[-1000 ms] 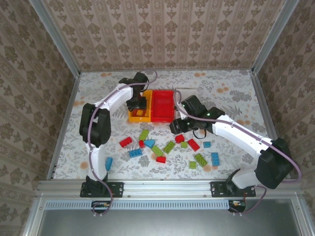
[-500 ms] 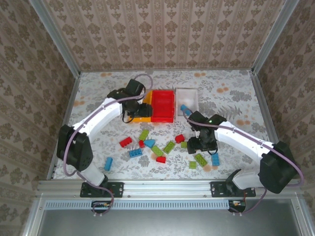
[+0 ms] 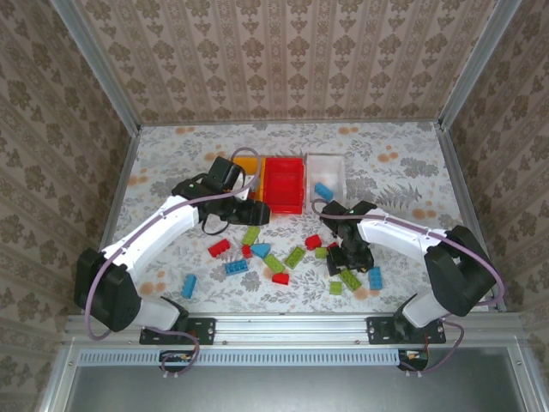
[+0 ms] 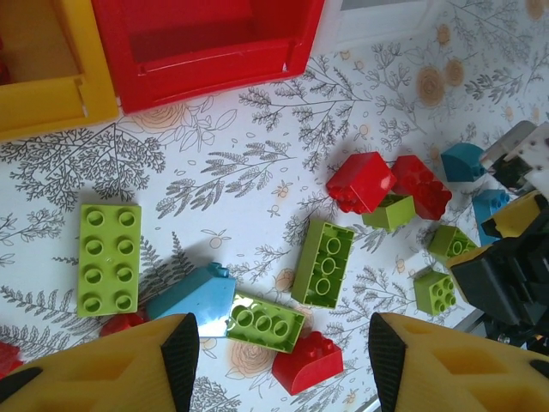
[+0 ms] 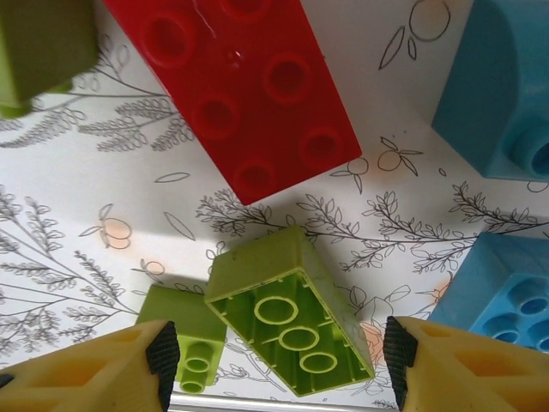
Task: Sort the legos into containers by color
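A: Entry one, right gripper?
B: Jaws spread, gripping nothing. Between them lies an overturned lime brick, hollow side up, with its long axis slanting from upper left to lower right. A red brick lies ahead.
A: Entry two, left gripper?
B: Jaws spread, gripping nothing. Between the tips lies an overturned lime brick, its long axis nearly crosswise.

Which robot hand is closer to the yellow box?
Left. The left gripper hangs open just on the near side of the yellow box. The right gripper is much farther away to the right, open over an upside-down green brick.
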Controlling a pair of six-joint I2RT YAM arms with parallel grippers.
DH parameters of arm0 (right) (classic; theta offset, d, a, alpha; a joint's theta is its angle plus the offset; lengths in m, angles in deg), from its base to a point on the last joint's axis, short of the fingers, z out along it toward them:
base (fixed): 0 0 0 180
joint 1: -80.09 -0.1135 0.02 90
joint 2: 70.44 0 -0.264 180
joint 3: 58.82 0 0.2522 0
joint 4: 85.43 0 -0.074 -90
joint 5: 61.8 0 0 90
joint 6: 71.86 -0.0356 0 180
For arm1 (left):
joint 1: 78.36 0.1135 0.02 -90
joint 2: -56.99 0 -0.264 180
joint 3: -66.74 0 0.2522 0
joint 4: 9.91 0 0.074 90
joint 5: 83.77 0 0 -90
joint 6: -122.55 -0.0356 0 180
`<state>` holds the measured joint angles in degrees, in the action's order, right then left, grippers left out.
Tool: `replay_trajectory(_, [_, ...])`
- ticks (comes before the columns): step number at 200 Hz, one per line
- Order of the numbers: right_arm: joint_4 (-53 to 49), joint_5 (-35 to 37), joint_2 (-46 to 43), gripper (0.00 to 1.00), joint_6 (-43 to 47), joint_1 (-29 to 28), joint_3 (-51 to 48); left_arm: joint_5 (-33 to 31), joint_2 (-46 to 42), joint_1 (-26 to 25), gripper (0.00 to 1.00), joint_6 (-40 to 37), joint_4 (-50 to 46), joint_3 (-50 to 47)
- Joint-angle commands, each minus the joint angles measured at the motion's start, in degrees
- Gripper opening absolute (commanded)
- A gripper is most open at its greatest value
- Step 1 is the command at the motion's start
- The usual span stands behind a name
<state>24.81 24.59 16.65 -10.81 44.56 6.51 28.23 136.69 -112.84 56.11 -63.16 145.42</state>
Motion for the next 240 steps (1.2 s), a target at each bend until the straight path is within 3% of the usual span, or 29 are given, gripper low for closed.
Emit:
replay_trajectory(1, [0.1, -0.9, 1.9, 0.66, -1.1, -0.2, -1.1, 1.5, -0.8, -0.7, 0.57, 0.7, 1.8, 0.3])
replay_trajectory(58, [2.0, 0.7, 5.0, 0.59, -1.9, -0.2, -1.2, 2.1, -1.5, -1.6, 0.57, 0.8, 2.7, 0.6])
replay_trajectory(113, [3.5, 3.0, 6.4, 0.42, -1.8, 0.5, -1.7, 2.6, -2.0, -2.3, 0.57, 2.0, 4.5, 0.9])
replay_trajectory(151, [3.0, 7.8, 2.9, 0.30, -1.2, 1.0, 0.8, 1.4, -2.5, -2.6, 0.57, 2.5, 4.7, 1.8])
replay_trajectory(193, [0.8, 9.9, 1.0, 0.26, 0.0, 0.8, 14.1, -4.4, -6.8, -2.5, 0.57, 4.7, 5.6, 2.6])
replay_trajectory(240, [7.1, 6.3, 15.2, 0.24, -1.0, -0.5, 36.4, -11.6, -11.9, -2.3, 0.58, 6.5, 4.1, 2.3])
